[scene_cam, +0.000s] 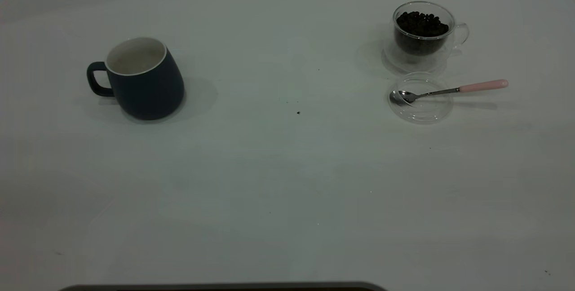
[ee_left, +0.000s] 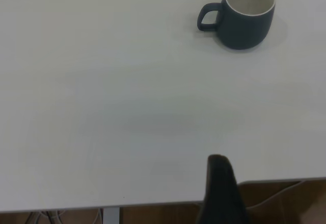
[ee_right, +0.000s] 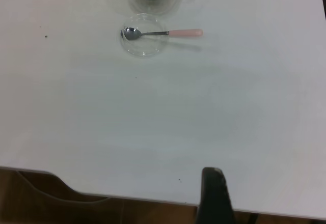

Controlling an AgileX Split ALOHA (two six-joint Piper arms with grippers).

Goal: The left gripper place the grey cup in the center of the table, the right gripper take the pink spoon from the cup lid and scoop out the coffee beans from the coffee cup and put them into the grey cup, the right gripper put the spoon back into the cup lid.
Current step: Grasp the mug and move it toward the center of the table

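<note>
Exterior view: rounded blue-grey ceramic mug [scene_cam: 144, 80] stands upright at the white surface's [scene_cam: 287, 183] left; pink-handled steel spoon [scene_cam: 444, 90] rests on the clear glass lid [scene_cam: 421, 98]. Both pincers are open.

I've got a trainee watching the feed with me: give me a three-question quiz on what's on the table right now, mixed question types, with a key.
1. True or false: the grey cup already stands at the center of the table.
2. Multiple choice: the bowl of the pink spoon rests on
A. the cup lid
B. the coffee beans
C. the bare tabletop
3. Fill in: the coffee beans sit inside the ____.

Key:
1. False; it stands at the exterior view's left, handle pointing further left.
2. A; the pink handle sticks out past the lid's rim.
3. Coffee cup, the clear glass one just behind the lid.
</note>
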